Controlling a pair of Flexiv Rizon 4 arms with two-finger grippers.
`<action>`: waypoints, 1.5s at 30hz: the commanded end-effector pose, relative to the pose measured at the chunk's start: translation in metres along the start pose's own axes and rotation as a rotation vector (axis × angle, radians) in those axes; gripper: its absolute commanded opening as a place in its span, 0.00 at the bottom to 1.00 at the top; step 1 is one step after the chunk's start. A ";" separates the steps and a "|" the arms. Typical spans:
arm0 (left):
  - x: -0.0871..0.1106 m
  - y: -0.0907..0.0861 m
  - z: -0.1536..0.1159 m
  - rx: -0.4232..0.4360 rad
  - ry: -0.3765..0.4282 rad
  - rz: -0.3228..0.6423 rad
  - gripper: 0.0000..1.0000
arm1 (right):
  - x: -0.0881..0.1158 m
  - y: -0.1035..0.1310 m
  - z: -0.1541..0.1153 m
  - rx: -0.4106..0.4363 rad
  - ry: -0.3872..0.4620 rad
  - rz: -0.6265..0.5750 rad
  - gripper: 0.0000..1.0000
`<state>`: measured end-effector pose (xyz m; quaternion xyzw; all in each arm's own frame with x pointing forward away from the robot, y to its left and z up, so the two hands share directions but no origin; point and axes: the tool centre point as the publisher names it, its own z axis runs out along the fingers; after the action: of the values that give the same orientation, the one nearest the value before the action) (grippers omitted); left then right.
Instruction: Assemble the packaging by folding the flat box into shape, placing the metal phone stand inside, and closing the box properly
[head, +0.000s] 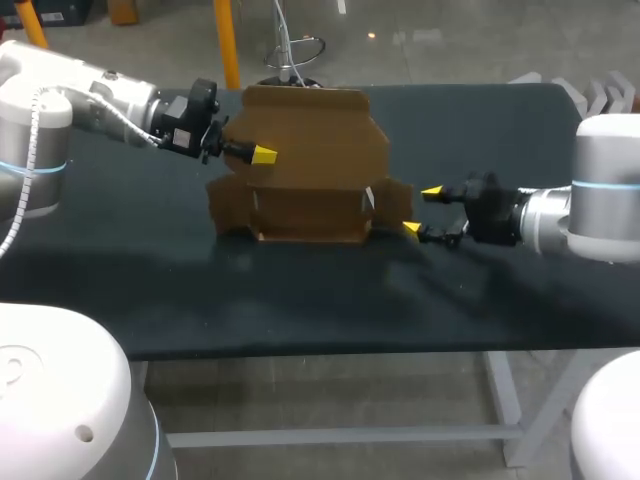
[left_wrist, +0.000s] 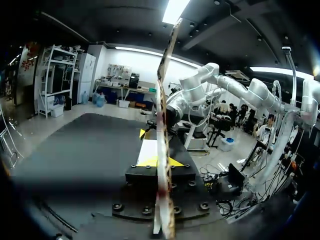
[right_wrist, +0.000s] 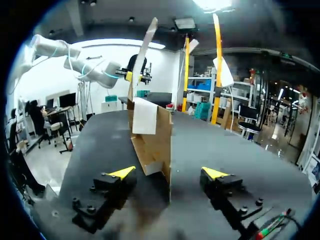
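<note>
A brown, half-folded cardboard box (head: 310, 205) is stood mid-worktop (head: 300, 295), toward the far edge. Its right side flap is flanked, untouched, by the spread right gripper (head: 421, 209). Farther back, its tall rear panel is pinched by the left gripper (head: 262, 153). An uneven pull could tip or crease the box. No metal phone stand is seen, and nothing is seen in the way.

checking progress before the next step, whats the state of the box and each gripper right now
box: partly folded, standing up, back panel raised, not closed
left gripper: shut on the box's raised back panel
right gripper: open, at the box's right side flap, not gripping it
phone stand: not in view
</note>
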<state>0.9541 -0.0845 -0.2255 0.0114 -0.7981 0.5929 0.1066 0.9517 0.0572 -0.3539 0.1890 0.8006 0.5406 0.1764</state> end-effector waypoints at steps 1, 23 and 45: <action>0.000 0.002 0.000 -0.003 0.001 -0.001 0.00 | -0.006 -0.003 0.020 -0.001 0.001 0.003 0.58; 0.000 0.002 0.000 -0.003 0.001 -0.001 0.00 | 0.014 0.001 0.041 0.001 -0.035 0.049 0.00; 0.000 0.002 0.000 -0.003 0.001 -0.001 0.00 | 0.049 0.008 0.059 0.020 -0.074 0.101 0.44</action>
<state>0.9539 -0.0831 -0.2252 0.0116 -0.7984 0.5926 0.1062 0.9394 0.1224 -0.3690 0.2468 0.7888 0.5368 0.1696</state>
